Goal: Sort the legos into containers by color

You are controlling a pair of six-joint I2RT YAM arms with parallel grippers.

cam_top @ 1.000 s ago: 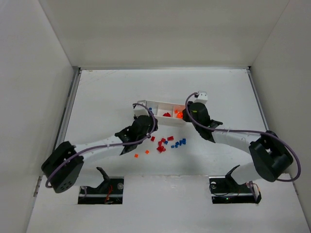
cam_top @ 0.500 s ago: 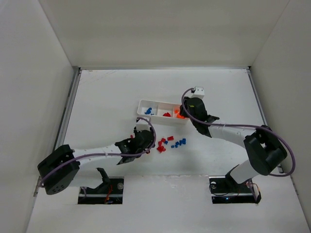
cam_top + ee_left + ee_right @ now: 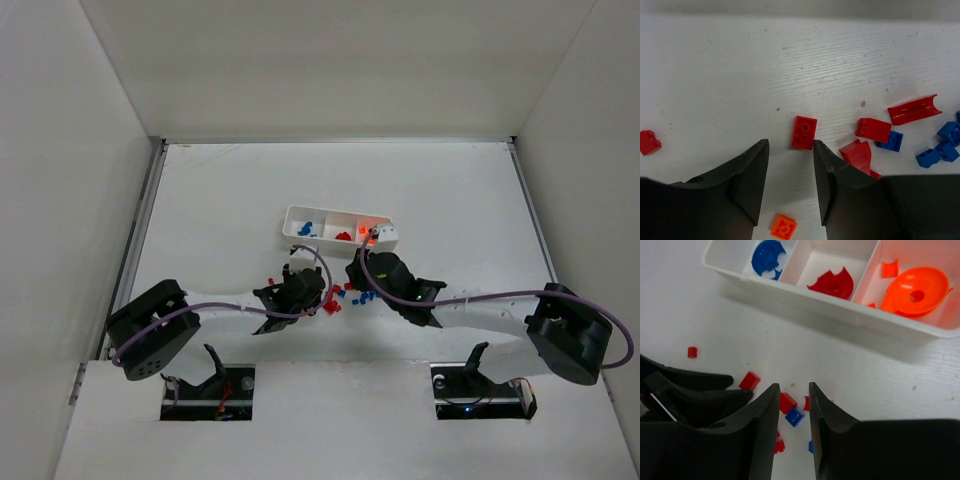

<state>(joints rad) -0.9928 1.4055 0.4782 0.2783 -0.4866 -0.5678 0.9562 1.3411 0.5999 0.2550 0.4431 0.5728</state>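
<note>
Where the arms are bolted: the near edge of the table [image 3: 220, 200]; both arms bend inward, and their heads come close together over the loose pile.
Left tool: the left gripper [image 3: 790, 145] hangs low over the table, jaws apart, with nothing between them.
Under its fingers: a small orange brick [image 3: 784, 226] lies flat on the table, nearer than the rest.
Just past its tips: a red two-stud brick [image 3: 804, 132] lies flat, close to the right-hand fingertip and not gripped.
Off to its left: a red rounded brick [image 3: 649, 141] lies alone, well apart from the others.
Off to its right: a red block [image 3: 873, 129], a red wedge [image 3: 857, 151] and a long red curved piece [image 3: 913, 109] are bunched with several blue bricks [image 3: 940, 150].
Right tool: the right gripper [image 3: 793, 387] is above the same pile, jaws parted by a narrow gap and holding nothing.
Through that gap: a red square brick [image 3: 786, 402] and a blue square brick [image 3: 794, 416] sit side by side on the table.
Beside it: the other arm's dark fingers show at the lower left of the right wrist view, with two small red bricks lying near them.
Beyond the pile: the white tray [image 3: 805, 297] lies on the table, long and shallow with three compartments, apart from the loose bricks.
Left compartment: a blue rounded piece [image 3: 767, 255].
Middle compartment: a red curved piece [image 3: 832, 284].
Right compartment: a large orange round piece [image 3: 915, 290] with a small orange piece [image 3: 888, 267] beside it.
Farthest: white walls [image 3: 330, 60] close in the table's back and sides.
</note>
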